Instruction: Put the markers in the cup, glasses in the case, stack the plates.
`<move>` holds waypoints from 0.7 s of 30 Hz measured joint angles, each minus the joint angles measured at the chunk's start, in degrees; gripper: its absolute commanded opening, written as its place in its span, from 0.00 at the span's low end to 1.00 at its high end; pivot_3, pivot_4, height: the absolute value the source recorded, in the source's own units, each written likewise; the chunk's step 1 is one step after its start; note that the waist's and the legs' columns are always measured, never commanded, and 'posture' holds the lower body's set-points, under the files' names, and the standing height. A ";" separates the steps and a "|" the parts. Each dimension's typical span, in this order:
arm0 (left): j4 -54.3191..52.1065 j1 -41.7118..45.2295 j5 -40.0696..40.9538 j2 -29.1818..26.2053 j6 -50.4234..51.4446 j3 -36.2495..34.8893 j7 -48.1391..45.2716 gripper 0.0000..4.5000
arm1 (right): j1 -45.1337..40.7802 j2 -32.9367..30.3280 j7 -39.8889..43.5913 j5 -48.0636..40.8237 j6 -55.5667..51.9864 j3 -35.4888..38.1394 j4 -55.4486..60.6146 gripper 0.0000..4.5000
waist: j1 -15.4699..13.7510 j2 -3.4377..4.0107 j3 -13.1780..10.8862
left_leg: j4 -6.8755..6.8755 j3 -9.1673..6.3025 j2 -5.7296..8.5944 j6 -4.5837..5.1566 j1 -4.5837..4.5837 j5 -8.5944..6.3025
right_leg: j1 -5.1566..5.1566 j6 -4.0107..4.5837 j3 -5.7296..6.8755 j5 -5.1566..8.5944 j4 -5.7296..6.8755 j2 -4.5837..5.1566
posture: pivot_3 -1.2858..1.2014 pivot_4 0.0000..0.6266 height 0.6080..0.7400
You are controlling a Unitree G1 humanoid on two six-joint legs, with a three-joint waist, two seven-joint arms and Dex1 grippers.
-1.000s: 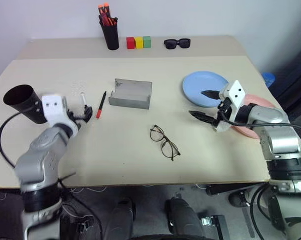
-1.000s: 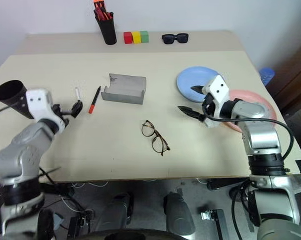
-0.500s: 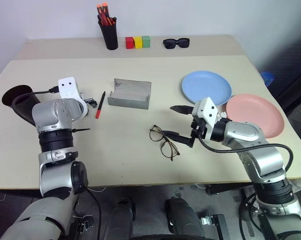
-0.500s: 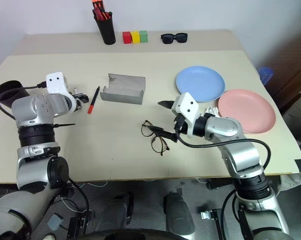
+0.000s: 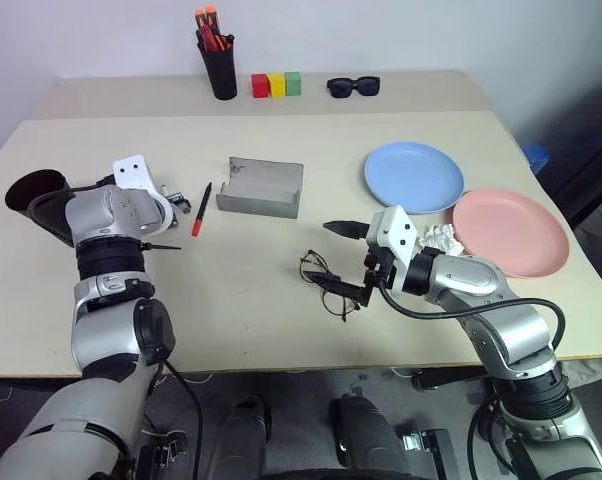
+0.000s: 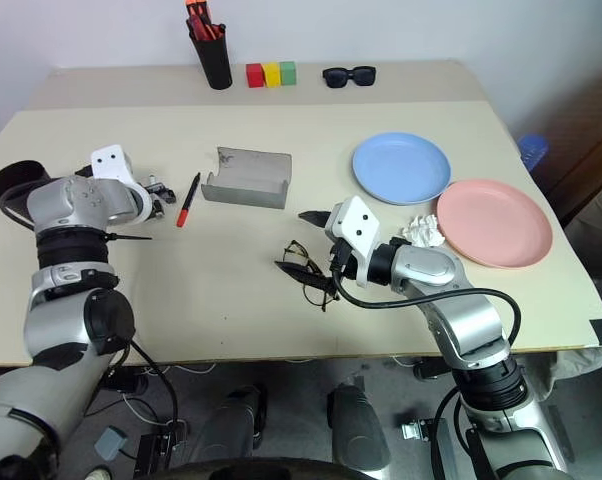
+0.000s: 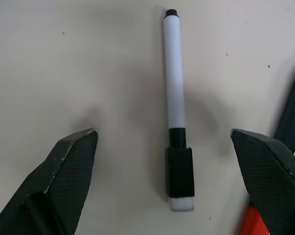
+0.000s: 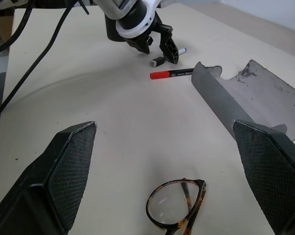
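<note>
I have the left tool [image 7: 164,183] spread wide and empty over the white marker [image 7: 176,95], flat on the tabletop [image 5: 231,290] beside the red marker [image 5: 201,210]. It's light, stiff and slick-barrelled; I'd pinch mid-barrel. The right tool [image 8: 167,176], wide open and empty, hovers over the fragile glasses [image 5: 329,284]; take the bridge.

a slim black pen holder [image 5: 221,72] stands at the far edge of the beige table [image 5: 231,300], with orange-capped red markers [image 5: 210,28] bunched in it. just beside it sit three small blocks in a row, touching: red [image 5: 261,85], yellow [image 5: 277,84], green [image 5: 294,83]. a little further along the same edge lie chunky black sunglasses [image 5: 354,87]. a crumpled white scrap [image 5: 442,238] lies beside the pink plate. a blue object [image 5: 536,157] shows past the table's far corner.
</note>
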State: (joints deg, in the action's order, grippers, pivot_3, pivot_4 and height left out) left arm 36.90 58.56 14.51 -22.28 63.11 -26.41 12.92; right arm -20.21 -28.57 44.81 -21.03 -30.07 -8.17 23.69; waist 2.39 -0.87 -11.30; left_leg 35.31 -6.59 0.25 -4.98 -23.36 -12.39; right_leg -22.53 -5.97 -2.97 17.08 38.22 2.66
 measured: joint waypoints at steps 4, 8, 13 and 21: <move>1.40 0.49 -0.50 -0.47 -0.25 -0.15 1.09 0.27 | 0.00 0.02 -0.33 -0.01 0.00 -0.07 0.07 1.00 | -0.10 0.00 0.00 | 0.00 0.00 0.01 0.00 0.00 0.00 | 0.00 0.00 0.00 0.00 0.00 0.01 | 0.52 0.24 1.00; 1.47 0.49 -1.33 -0.56 -0.74 0.29 1.18 0.02 | 0.00 0.06 -0.43 -0.04 0.00 -0.53 0.08 1.00 | -0.17 -0.01 0.01 | 0.00 0.00 0.02 0.00 -0.01 0.00 | 0.00 -0.01 0.00 0.00 -0.01 0.02 | 0.52 0.24 1.00; -4.74 -2.10 2.45 2.98 -7.94 -2.34 -3.12 0.02 | -0.09 0.32 -0.47 -0.05 0.01 -0.86 0.08 1.00 | -0.17 -0.03 0.00 | -0.01 0.00 0.00 -0.06 -0.05 0.03 | -0.05 -0.01 0.00 -0.01 -0.01 0.03 | 0.52 0.24 1.00; -23.75 -12.22 -3.46 2.94 -37.25 2.87 -5.54 0.02 | -1.66 1.89 -0.49 -0.05 0.39 -1.67 -0.53 1.00 | 0.14 -0.04 0.00 | -0.10 0.03 -0.03 -0.13 -0.02 0.07 | -0.11 0.00 -0.05 -0.01 -0.01 0.01 | 0.52 0.24 1.00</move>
State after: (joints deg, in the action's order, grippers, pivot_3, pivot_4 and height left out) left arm 13.15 46.34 11.05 -19.34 25.86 -23.54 7.38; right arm -21.87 -26.67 44.32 -21.08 -29.67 -9.83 23.16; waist 2.52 -0.91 -11.30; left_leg 35.21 -6.56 0.23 -5.11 -23.38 -12.32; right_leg -22.65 -5.96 -3.02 17.06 38.22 2.67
